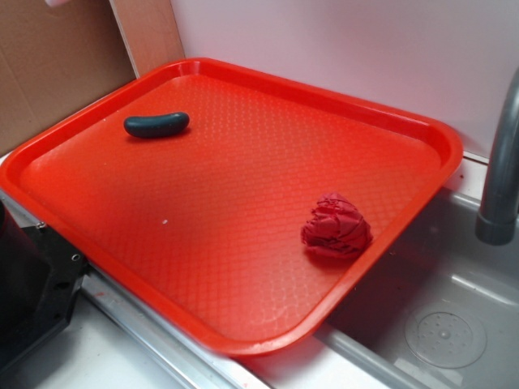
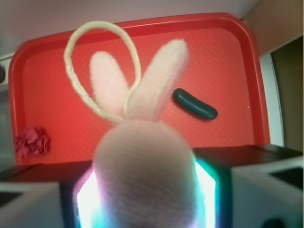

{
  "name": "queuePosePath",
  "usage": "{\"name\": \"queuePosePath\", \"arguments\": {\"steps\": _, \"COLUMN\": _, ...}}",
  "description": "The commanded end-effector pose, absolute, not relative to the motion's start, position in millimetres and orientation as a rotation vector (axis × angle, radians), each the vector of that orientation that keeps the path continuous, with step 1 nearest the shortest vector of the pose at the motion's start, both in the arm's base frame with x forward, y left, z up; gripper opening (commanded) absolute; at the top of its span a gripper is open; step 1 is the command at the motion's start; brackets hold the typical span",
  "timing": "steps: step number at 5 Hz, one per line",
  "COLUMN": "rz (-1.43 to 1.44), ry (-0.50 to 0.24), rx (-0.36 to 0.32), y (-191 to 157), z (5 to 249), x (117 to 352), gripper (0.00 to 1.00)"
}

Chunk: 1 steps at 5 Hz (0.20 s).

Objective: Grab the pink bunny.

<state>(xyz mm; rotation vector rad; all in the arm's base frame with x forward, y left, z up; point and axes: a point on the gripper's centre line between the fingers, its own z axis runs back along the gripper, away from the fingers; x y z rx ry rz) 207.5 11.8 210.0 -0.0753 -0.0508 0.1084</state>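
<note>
Gripper (image 2: 145,190) clamped on pink bunny (image 2: 145,161), fingers pressing from both sides at bottom of wrist view; bunny fills lower centre, ears and white loop (image 2: 78,40) pointing up, raised above red tray (image 2: 228,21). Wrist view, left to right: red cloth ball (image 2: 32,141) at lower left of tray, dark green pickle (image 2: 194,104) right of centre. Exterior view: pickle (image 1: 156,124) upper left on tray (image 1: 243,211), cloth ball (image 1: 336,227) near right edge, grey faucet (image 1: 503,162) far right, bunny out of frame.

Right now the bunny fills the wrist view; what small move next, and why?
Probably just hold the grip and stay raised. The bunny sits between the end effector pads, the tray lies far below, and only the pickle and red cloth remain there.
</note>
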Motion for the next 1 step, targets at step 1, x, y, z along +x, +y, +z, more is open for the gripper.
{"name": "queuePosePath", "arguments": {"steps": 1, "rz": 0.137, "ry": -0.058, "rx": -0.073, "y": 31.6, "z": 218.7, "x": 209.7, "gripper": 0.0}}
